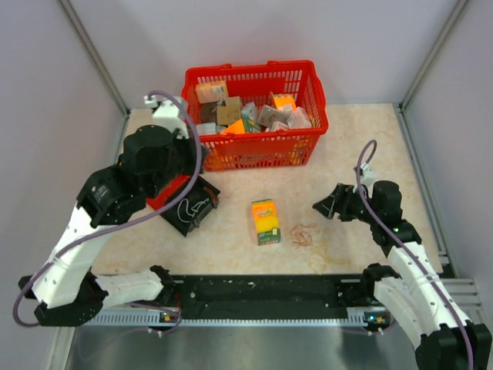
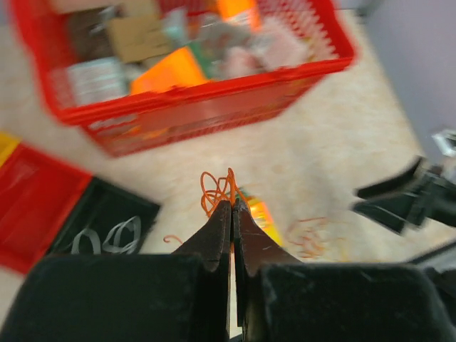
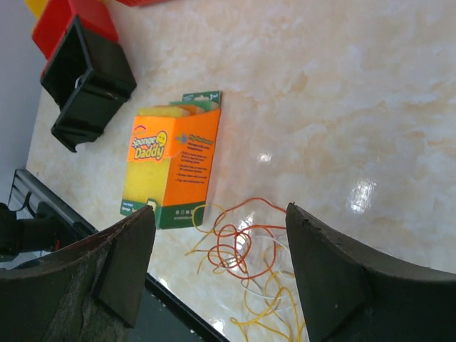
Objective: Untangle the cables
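Trouble looms over the marble-patterned table [image 1: 362, 154]. If the right hand [image 3: 219, 214] closes on the whole heap, it will likely gather several strands at once and pull the knot tighter. A sideways drag could also shove the light Sponge Daddy box [image 3: 174, 167], which lies just beside the heap. The thin strand in the other hand looks liable to slip free.

The cables [image 3: 239, 246], a loose tangle of orange, tan-yellow and white loops, lie flat on the table below the right hand. Its fingers are spread wide to either side and appear to touch nothing.

The left hand [image 2: 231, 206], pressed together, pinches a curl of orange wire [image 2: 217, 191] lifted off the table, well apart from the heap. Whether that curl runs back to the tangle cannot be told.
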You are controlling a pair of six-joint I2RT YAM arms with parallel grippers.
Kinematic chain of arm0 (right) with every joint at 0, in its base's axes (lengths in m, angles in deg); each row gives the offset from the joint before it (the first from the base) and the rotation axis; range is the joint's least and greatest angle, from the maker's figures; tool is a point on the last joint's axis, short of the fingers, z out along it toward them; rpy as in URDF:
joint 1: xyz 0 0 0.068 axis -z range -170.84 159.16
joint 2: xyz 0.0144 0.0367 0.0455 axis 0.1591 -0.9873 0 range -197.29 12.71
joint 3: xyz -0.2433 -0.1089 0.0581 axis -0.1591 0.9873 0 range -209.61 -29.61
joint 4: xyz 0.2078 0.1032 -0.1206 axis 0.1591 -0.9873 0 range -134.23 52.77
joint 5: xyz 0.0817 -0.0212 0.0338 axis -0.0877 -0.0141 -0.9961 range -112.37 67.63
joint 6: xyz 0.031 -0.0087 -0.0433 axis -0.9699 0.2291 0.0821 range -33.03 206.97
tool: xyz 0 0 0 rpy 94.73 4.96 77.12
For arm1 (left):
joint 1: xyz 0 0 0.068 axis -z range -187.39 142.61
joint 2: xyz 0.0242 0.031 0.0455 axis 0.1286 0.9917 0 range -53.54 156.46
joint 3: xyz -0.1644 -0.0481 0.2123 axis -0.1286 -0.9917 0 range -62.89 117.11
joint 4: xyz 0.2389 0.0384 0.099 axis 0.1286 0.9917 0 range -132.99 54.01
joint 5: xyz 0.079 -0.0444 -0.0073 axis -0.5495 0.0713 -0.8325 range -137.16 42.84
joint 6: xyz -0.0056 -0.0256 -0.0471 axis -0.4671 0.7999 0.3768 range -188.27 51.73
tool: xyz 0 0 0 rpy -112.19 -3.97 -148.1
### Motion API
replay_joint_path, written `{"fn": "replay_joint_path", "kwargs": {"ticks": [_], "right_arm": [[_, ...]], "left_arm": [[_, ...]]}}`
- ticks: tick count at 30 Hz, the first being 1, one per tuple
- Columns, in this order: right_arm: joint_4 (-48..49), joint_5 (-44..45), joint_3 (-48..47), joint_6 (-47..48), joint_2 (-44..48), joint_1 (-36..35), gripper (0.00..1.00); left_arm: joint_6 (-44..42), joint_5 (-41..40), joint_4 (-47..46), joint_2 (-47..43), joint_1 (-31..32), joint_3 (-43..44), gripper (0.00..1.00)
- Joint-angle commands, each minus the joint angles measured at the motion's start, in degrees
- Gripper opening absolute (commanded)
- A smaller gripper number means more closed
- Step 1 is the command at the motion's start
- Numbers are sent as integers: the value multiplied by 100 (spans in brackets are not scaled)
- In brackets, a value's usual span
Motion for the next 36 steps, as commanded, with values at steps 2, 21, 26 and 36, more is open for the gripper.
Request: {"fn": "replay_joint_path", "kwargs": {"ticks": [2,21,26,36], "right_arm": [[92,38,89,234,-143,-36,73],[30,-94,160,146,68,-36,73],[30,-94,151,146,33,-36,73],[-725,1329,89,-741,-591,-36,70]], "left_arm": [[-229,-389,489,-552,-1460,-937,0],[772,-161,-917,239,-4266,-2177,0],[1071,-319,-1208,212,-4397,-2942,39],[729,2793,-1575,-674,-4371,-3715,83]]}}
